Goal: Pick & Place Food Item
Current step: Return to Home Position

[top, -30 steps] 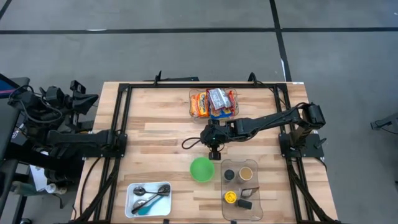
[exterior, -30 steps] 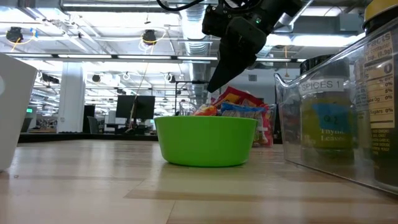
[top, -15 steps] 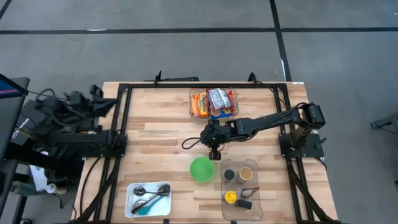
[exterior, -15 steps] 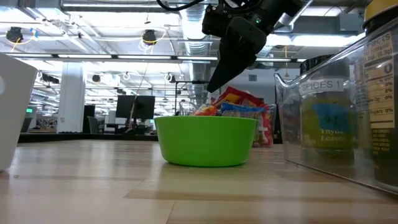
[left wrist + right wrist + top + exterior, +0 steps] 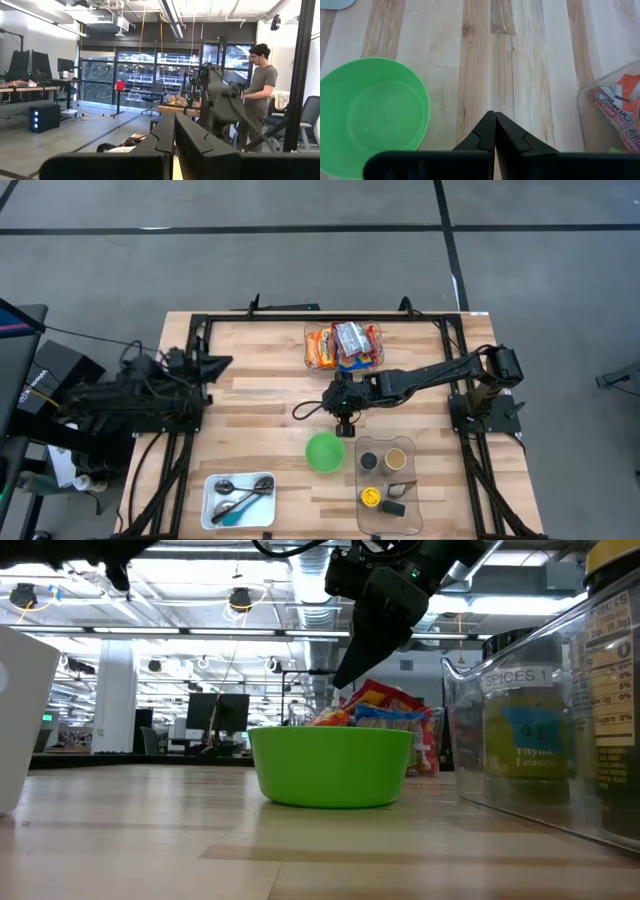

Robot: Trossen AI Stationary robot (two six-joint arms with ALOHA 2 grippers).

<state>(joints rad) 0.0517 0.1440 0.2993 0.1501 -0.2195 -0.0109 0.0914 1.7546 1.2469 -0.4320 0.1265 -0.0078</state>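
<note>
Several snack packets (image 5: 345, 343) lie in a clear tub at the table's far middle; they also show in the low view (image 5: 385, 705) and at the edge of the right wrist view (image 5: 620, 107). A green bowl (image 5: 324, 451) stands empty on the table nearer the front (image 5: 370, 115). My right gripper (image 5: 344, 424) hangs shut and empty above the bare wood between tub and bowl, fingers pointing down (image 5: 495, 115). My left gripper (image 5: 220, 363) is shut and empty (image 5: 174, 117), held level over the table's left part, pointing toward the right.
A white tray (image 5: 238, 498) with spoons sits at the front left. A clear bin (image 5: 388, 480) with spice jars stands at the front right, close to the bowl. Black frame rails (image 5: 190, 395) run along both sides. A person (image 5: 260, 85) stands beyond the table.
My left arm has swung from beyond the table's left edge toward the right, and its gripper now reaches over the table's left part. My right gripper, the bowl and the snack packets have kept still.
</note>
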